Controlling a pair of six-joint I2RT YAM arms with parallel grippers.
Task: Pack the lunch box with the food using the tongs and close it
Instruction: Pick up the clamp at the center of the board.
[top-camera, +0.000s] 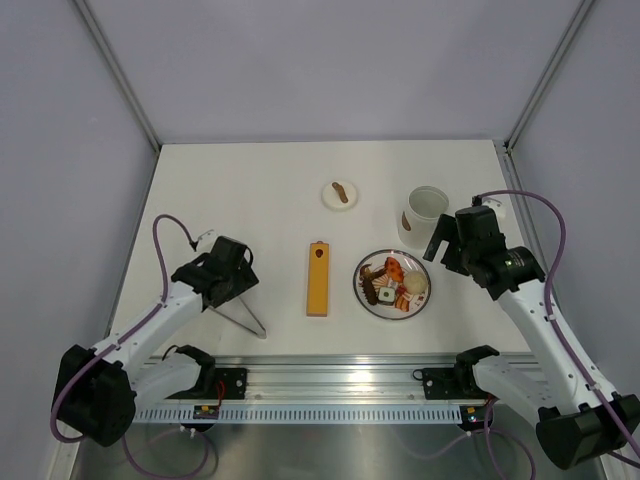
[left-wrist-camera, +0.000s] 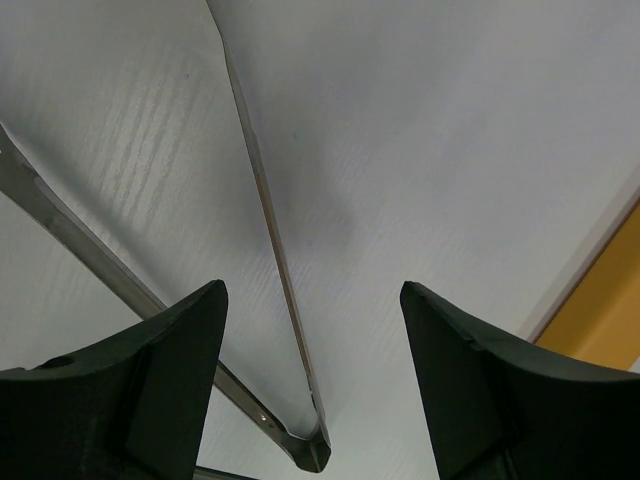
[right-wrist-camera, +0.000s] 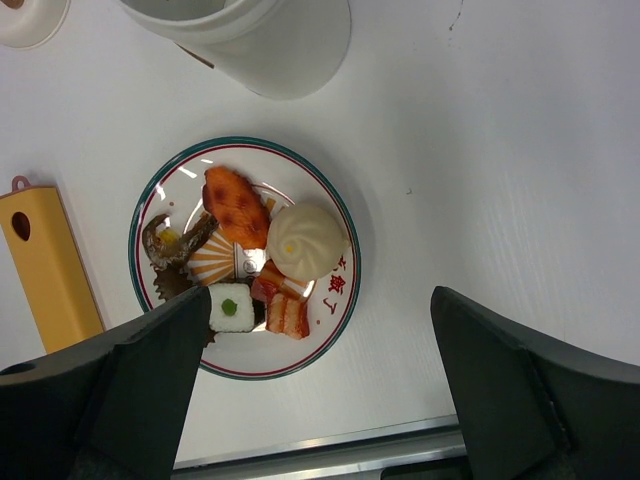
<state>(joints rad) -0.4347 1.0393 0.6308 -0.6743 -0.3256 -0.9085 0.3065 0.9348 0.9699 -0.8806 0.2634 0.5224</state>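
Note:
The grey metal tongs (top-camera: 246, 316) lie flat at the near left of the table. In the left wrist view their joined end sits between my left gripper's (left-wrist-camera: 310, 292) fingers. One thin arm (left-wrist-camera: 268, 220) runs up the gap; the other passes under the left finger (left-wrist-camera: 150, 380). The jaws stand apart and the right finger is clear of the metal. The food (top-camera: 393, 284) is piled on a patterned plate (right-wrist-camera: 356, 256): an orange-red piece (right-wrist-camera: 235, 205), a pale ball (right-wrist-camera: 305, 243), a white-and-green cube (right-wrist-camera: 231, 307). The white lunch box (top-camera: 425, 212) stands upright behind the plate. My right gripper (top-camera: 440, 250) hovers open beside it, empty.
A long flat orange bar (top-camera: 317, 278) lies between the tongs and the plate. A small round white disc with a brown mark (top-camera: 341, 194) sits behind it. The metal rail (top-camera: 330, 375) runs along the table's near edge.

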